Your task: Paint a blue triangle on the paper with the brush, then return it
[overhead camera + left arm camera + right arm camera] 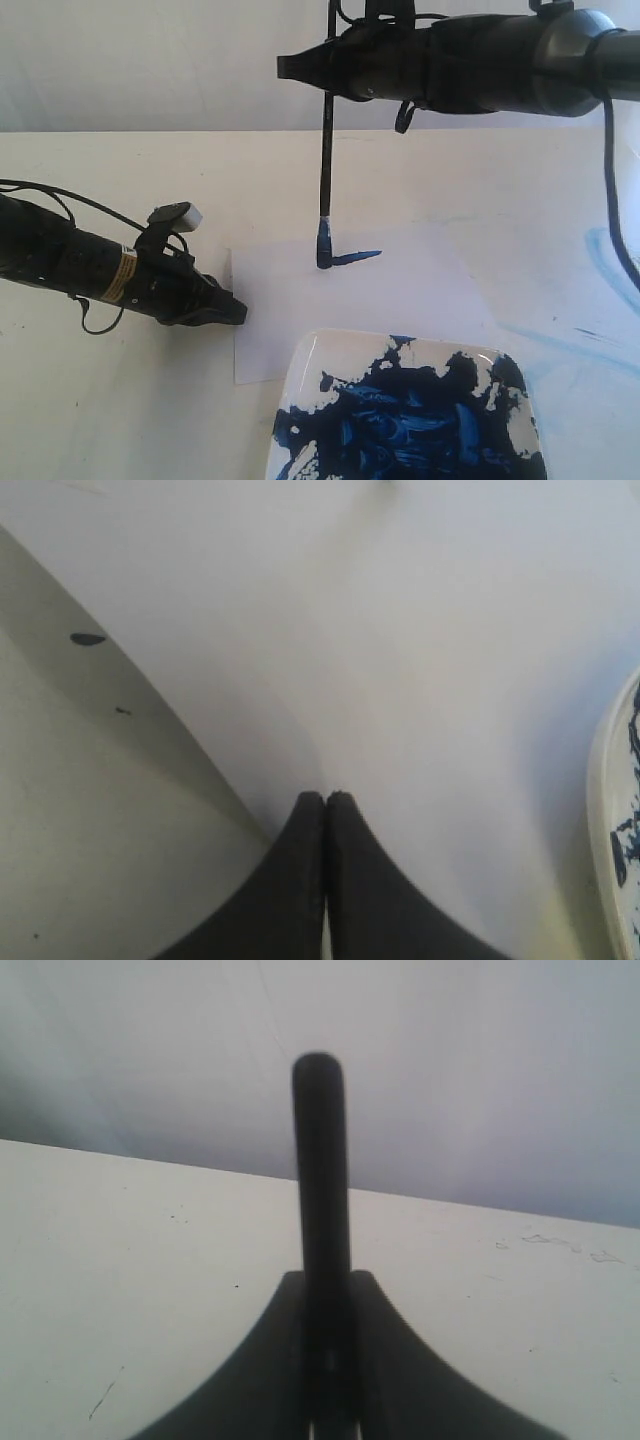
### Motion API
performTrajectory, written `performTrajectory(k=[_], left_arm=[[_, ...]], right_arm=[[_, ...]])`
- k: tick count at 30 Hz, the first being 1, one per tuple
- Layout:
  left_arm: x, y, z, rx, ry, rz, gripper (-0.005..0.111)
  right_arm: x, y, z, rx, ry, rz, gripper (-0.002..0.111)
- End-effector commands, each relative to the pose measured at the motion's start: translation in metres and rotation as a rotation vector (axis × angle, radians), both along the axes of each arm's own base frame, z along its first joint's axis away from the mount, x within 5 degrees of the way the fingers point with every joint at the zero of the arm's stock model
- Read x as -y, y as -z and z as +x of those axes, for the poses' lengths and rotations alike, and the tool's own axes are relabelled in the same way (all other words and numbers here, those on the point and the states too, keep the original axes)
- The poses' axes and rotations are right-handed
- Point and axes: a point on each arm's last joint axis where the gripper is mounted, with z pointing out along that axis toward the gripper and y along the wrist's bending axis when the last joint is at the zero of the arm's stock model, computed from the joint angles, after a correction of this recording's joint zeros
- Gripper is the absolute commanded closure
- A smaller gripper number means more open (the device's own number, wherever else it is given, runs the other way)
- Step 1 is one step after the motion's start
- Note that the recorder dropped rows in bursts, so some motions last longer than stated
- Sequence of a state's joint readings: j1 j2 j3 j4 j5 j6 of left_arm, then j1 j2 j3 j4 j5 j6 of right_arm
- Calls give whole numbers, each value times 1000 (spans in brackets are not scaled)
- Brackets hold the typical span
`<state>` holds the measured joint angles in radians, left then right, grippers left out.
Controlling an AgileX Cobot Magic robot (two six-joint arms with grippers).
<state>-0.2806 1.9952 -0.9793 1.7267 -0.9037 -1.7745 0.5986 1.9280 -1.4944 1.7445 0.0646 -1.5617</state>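
The brush [325, 170] hangs upright, its blue tip touching the paper [400, 290]. One short dark-blue stroke [356, 258] runs right from the tip; no whole triangle shows. High above the paper, my right gripper [290, 68] is shut on the brush handle [320, 1180], which stands up between the fingers in the right wrist view. My left gripper [238, 311] is shut and empty, its tips [326, 798] resting at the paper's [420, 660] left edge.
A white square dish [310, 360] smeared with dark-blue paint sits at the front, just below the paper; its rim [605, 810] shows in the left wrist view. Pale blue smears [600, 250] mark the table at the right. A white wall stands behind.
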Motion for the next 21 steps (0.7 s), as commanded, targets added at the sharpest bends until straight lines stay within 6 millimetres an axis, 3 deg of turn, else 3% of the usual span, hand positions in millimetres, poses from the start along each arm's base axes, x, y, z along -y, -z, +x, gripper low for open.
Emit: performTrajectory(k=[1,11,21], left_arm=[[-2,3,0,14,-3,39,107],[-2,3,0,14,-3,39,107],[-2,3,0,14,-3,39,107]], right_arm=[[-3,-3,2,9,-7,11,108],[4,-49,-16,92,-58,77,108],[18,-47,-43,58,-106,77,108]])
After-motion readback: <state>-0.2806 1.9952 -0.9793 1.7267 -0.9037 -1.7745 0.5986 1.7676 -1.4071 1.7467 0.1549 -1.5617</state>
